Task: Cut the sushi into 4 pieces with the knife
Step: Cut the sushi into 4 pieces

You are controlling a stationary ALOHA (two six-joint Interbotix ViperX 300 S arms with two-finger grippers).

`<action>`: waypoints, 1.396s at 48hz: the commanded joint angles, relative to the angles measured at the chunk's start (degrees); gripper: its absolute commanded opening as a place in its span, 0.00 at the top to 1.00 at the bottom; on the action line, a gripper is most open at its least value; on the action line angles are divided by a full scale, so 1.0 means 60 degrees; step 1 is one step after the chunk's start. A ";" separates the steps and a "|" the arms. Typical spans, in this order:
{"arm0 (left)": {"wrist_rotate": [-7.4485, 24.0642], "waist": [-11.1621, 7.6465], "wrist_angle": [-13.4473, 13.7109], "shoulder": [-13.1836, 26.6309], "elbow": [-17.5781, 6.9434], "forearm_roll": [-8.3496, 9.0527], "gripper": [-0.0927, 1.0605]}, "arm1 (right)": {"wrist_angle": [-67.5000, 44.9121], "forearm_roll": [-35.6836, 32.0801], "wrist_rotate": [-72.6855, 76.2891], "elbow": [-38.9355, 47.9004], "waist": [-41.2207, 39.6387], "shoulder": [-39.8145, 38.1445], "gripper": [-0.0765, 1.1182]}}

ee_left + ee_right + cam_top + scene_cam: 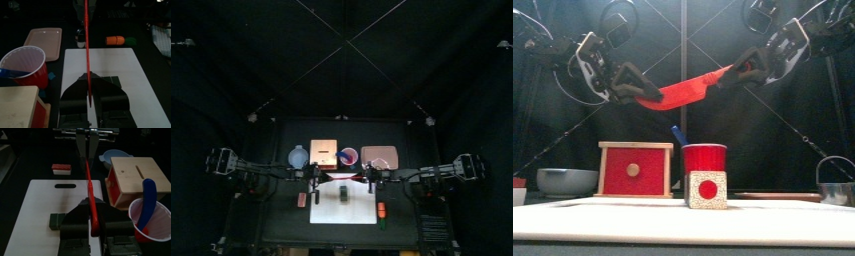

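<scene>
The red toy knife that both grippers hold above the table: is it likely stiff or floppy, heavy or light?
Likely stiff: the red knife spans straight between the left gripper and the right gripper, with no sag. Likely light: edge-on in the wrist views it is a thin line.

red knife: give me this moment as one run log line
red knife held in air | left gripper shut on it | right gripper shut on it | sushi roll on white cutting board
</scene>
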 commanded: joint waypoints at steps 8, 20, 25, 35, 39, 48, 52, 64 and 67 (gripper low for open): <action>-0.0015 -0.0073 0.0352 0.0190 -0.0117 -0.0015 0.70 | 0.1890 0.0513 -0.0015 -0.0703 -0.0044 0.0498 0.80; -0.0029 -0.0293 0.0498 0.0923 -0.0176 -0.0029 0.70 | 0.3076 0.0542 -0.0044 -0.1245 -0.0205 0.1245 0.81; -0.0029 -0.0381 0.0498 0.1245 -0.0352 -0.0015 0.70 | 0.3486 0.0527 -0.0044 -0.1274 -0.0220 0.1450 0.81; -0.0044 -0.0615 0.0498 0.1714 -0.0615 -0.0044 0.70 | 0.3765 0.0586 -0.0029 -0.1289 -0.0176 0.1714 0.81; -0.0059 -0.0732 0.0498 0.1875 -0.0674 -0.0044 0.70 | 0.3838 0.0586 -0.0029 -0.1260 -0.0220 0.1743 0.81; -0.0073 -0.0820 0.0498 0.2241 -0.0850 -0.0044 0.70 | 0.3882 0.0571 -0.0029 -0.1157 -0.0293 0.1978 0.81; -0.0073 -0.0850 0.0498 0.2329 -0.0894 -0.0059 0.70 | 0.3882 0.0586 -0.0029 -0.1143 -0.0264 0.2124 0.81; -0.0015 -0.0908 0.0601 0.2388 -0.0937 -0.0044 0.71 | 0.3882 0.0513 -0.0015 -0.1245 -0.0264 0.2607 0.82; -0.0015 -0.0908 0.0659 0.2402 -0.0967 -0.0044 0.71 | 0.3896 0.0454 -0.0015 -0.1274 -0.0264 0.2637 0.81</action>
